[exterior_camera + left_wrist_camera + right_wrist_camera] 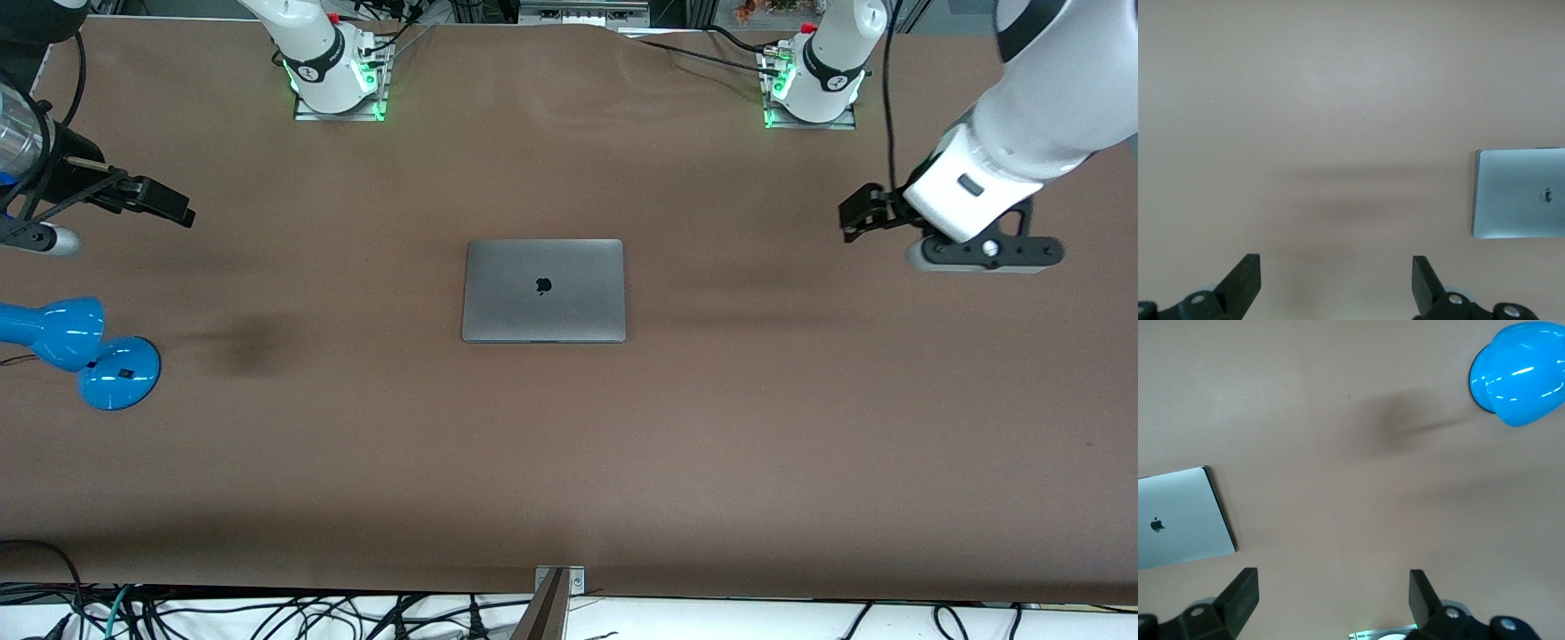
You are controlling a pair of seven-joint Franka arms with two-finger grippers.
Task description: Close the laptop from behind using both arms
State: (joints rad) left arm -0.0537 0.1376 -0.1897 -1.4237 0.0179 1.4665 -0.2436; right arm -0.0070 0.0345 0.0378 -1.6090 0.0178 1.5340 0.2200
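The laptop (543, 290) lies shut, mid-bench (622, 444). The left gripper (1336, 283) and right gripper (1333, 600) hover over bare bench at opposite ends, jaws spread, holding nothing.

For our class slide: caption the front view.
Closed laptop lies mid-table; left gripper and right gripper hover open at either end.

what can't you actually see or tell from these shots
- Laptop: lid is down, so keyboard and screen are hidden in every view; both wrist views cut part of it off at the picture edge.
- Blue lamp: cut off by the edge in the front view; the right wrist view shows only its rounded head and part of its round base.
- Left gripper and right gripper: only the fingertips show in their wrist views.
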